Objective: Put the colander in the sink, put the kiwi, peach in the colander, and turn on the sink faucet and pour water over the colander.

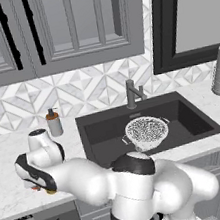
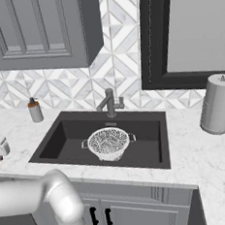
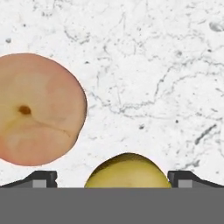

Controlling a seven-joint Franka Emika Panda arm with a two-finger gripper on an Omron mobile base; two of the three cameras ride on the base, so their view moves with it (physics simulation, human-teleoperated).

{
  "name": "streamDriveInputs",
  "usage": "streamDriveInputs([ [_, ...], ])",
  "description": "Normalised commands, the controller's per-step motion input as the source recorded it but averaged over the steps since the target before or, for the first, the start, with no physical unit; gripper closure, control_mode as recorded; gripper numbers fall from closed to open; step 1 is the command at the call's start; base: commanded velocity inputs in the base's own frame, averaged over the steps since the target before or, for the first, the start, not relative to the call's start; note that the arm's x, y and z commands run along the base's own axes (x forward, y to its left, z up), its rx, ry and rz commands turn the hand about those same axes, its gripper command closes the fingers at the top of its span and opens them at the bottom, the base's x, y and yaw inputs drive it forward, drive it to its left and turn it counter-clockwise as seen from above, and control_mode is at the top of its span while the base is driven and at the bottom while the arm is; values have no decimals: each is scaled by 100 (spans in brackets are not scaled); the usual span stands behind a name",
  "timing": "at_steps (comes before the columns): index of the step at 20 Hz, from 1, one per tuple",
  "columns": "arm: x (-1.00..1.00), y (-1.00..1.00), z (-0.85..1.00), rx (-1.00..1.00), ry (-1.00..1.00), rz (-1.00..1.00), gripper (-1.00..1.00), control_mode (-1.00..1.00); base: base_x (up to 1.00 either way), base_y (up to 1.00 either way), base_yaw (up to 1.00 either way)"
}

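Down in the sink (image 1: 194, 118) the colander (image 1: 146, 132) already sits, still without fruit. Kiwi (image 3: 127, 170) and peach (image 3: 37, 109) lie on the table (image 3: 166, 65); the gripper (image 3: 112, 178) hangs spread either side of the kiwi. Faucet (image 1: 131, 94) not yet used.

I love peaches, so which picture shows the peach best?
The hand view: the peach looms large on the marble counter, beside the kiwi. The left base view gives just an orange sliver under the arm.
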Motion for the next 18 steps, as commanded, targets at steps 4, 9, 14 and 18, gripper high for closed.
streamDriveInputs([
  [4,0,0,-29,0,0,0,-100,-100,0,0,0],
  [9,0,0,-2,0,0,0,-100,-100,0,0,0],
  [14,0,0,0,0,0,0,-100,-100,0,0,0],
  [18,-16,0,0,0,0,1,-100,-100,0,0,0],
])
